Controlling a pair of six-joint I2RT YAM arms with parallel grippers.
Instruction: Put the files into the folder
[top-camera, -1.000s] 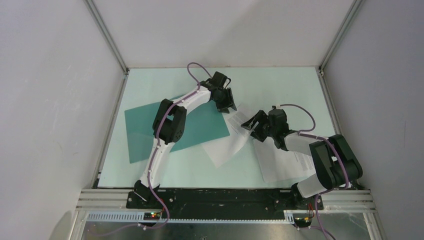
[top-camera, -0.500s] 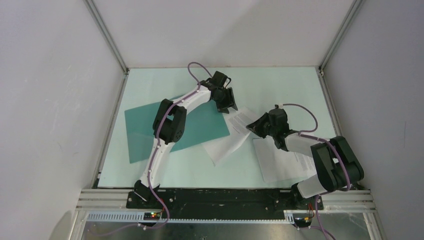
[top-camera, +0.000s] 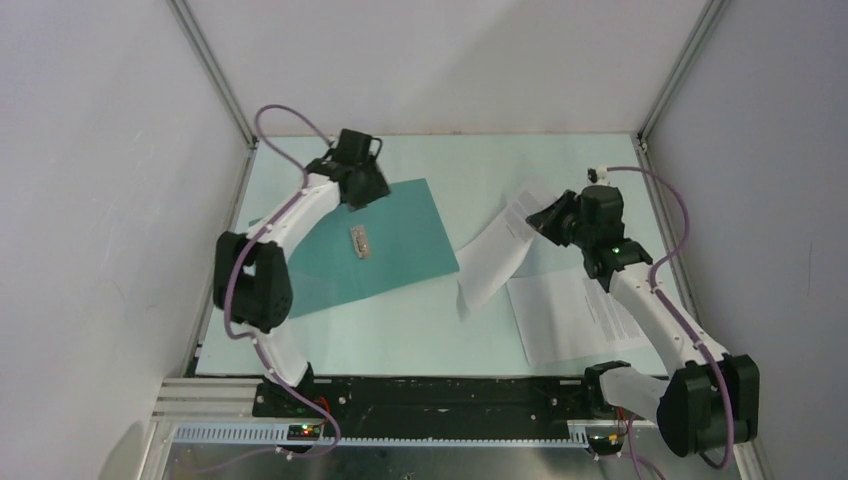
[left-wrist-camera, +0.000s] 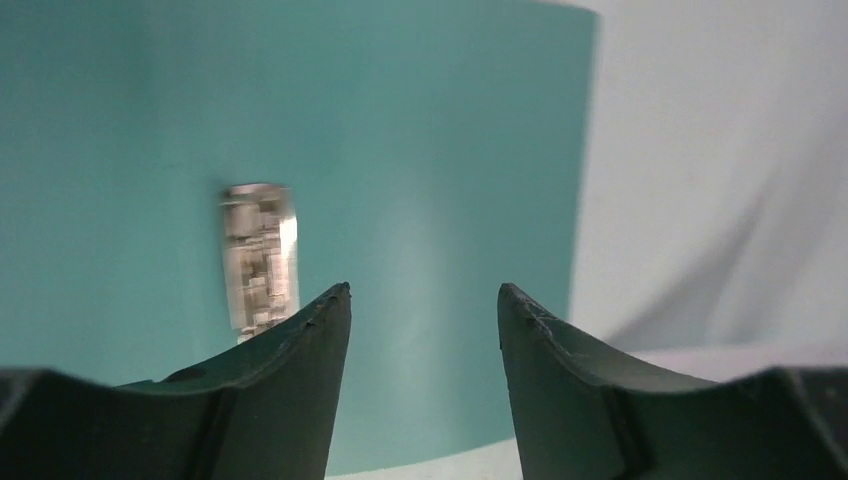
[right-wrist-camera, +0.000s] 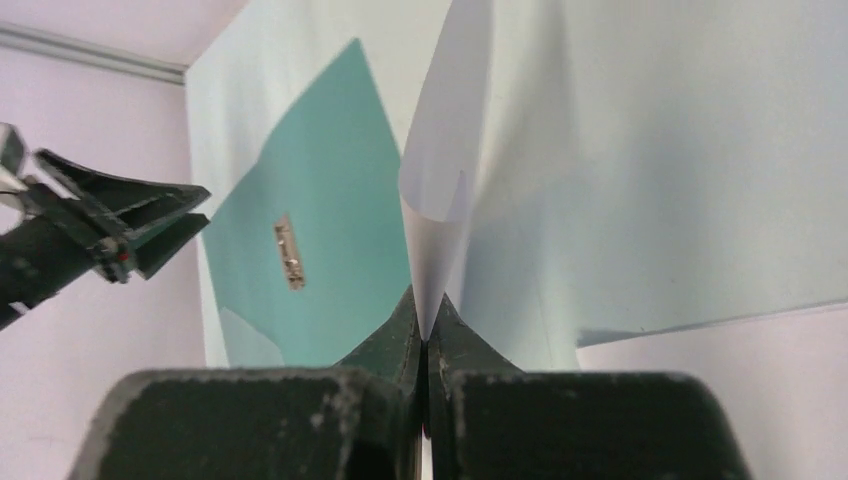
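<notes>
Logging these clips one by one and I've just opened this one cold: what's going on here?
The right claw is shut on one end of a paper sheet and holds it up off the table; the sheet's lower end hangs just right of the folder. The folder lies open and flat with its metal clip showing and no paper in it. The left claw is open above the folder's far edge, gripping nothing. A second sheet lies flat beside the right arm.

Pale table (top-camera: 560, 160) bears folder (top-camera: 400, 240); sheet (top-camera: 580, 320), apparently flat.
</notes>
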